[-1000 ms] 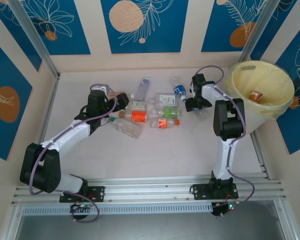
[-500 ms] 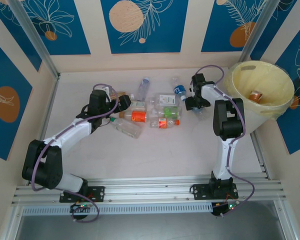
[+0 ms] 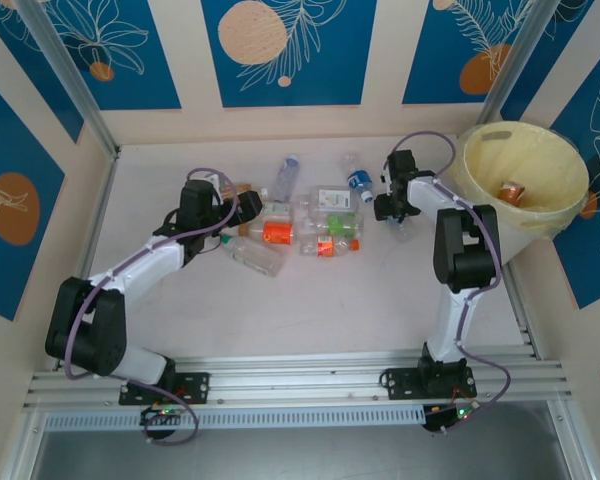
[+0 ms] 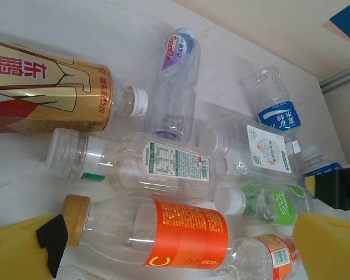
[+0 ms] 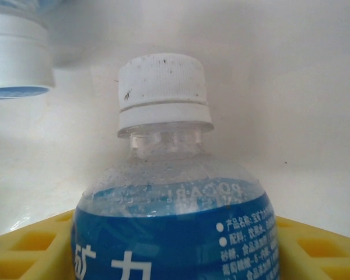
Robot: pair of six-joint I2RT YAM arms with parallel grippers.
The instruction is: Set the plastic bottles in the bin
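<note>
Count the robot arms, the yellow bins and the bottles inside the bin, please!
White-and-black robot arms: 2
Large round pale yellow plastic bin: 1
Copper-red bottle seen inside the bin: 1
Total: 4

My left arm [image 3: 145, 262] and right arm [image 3: 446, 318] are white tubes with chunky black joints, and a purple cable [image 3: 423, 135] loops along each. Black bases [image 3: 170, 386] sit on the silver rail [image 3: 300, 377]. My finger pads [image 4: 329, 245] are yellow blocks.
</note>
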